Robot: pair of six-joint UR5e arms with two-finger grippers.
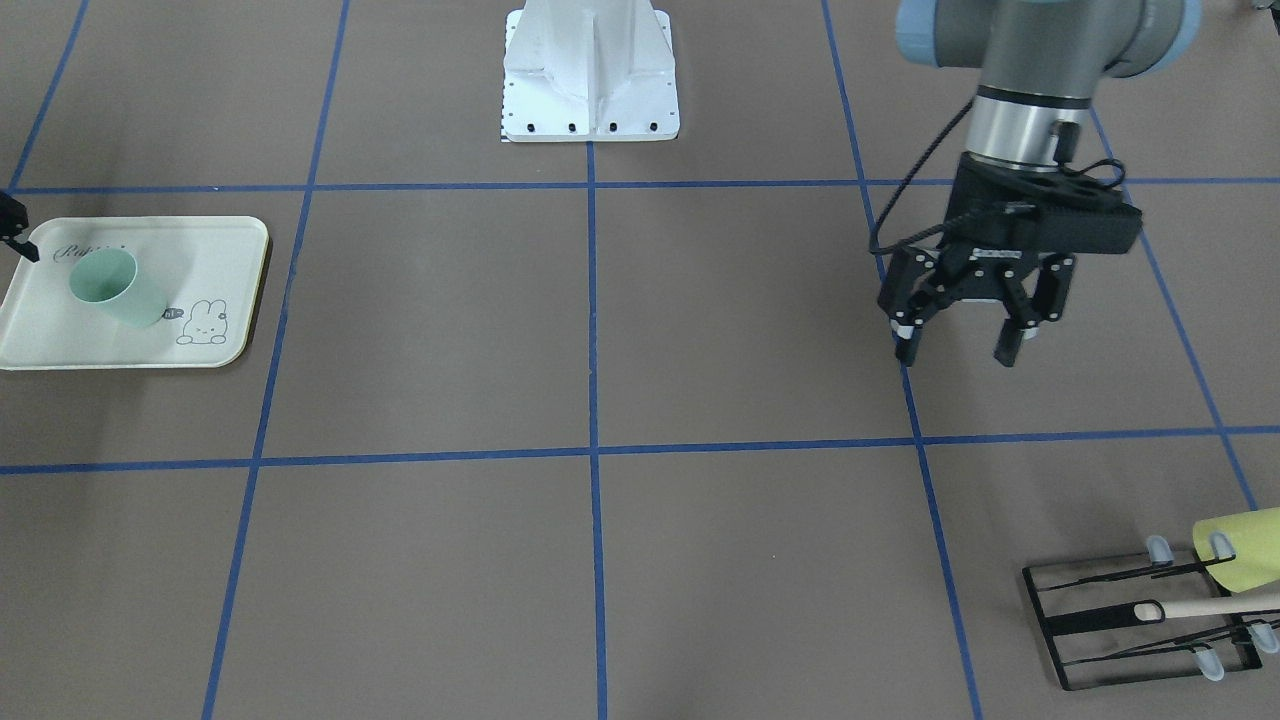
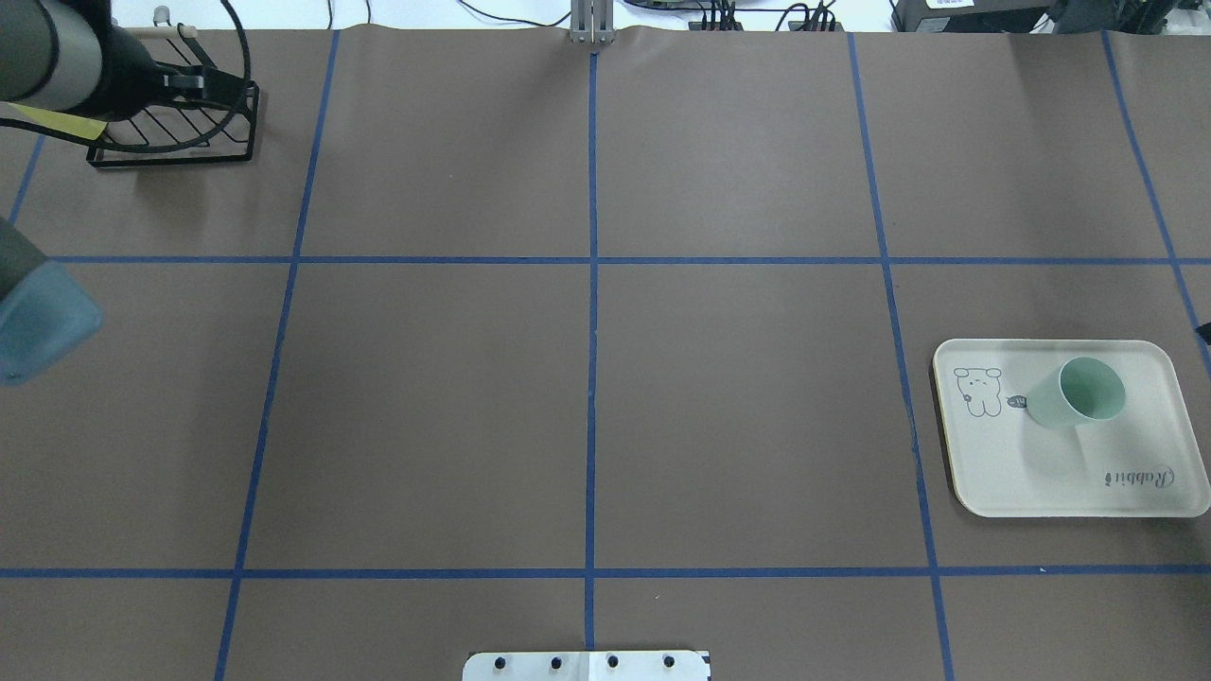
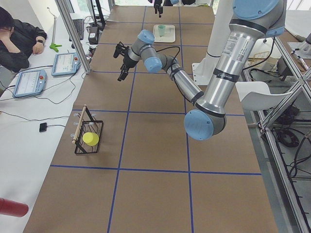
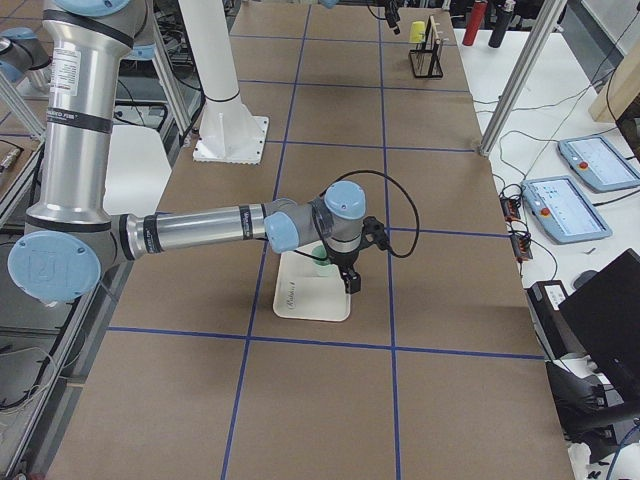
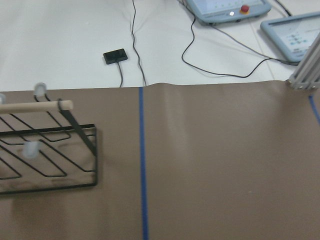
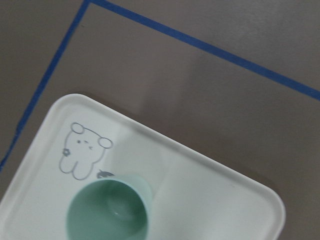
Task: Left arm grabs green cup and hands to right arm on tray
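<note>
The pale mint-green cup [image 1: 115, 287] stands upright on the cream Rabbit tray [image 1: 60, 340], near the rabbit drawing. It also shows in the overhead view [image 2: 1083, 392] on the tray [image 2: 1041, 473]. The right wrist view looks down into the cup [image 6: 107, 212]. My left gripper [image 1: 955, 350] is open and empty, held above bare table far from the tray. My right gripper [image 4: 350, 275] hangs at the tray's outer edge beside the cup. Only a black fragment of it shows at the front view's edge [image 1: 15, 235], but it is open.
A black wire rack [image 1: 1140, 620] with a wooden rod and a yellow-green cup [image 1: 1245, 545] lying on it stands at the far corner on my left side. It also shows in the left wrist view [image 5: 45, 150]. The white robot base [image 1: 590, 90] is at the table's near edge.
</note>
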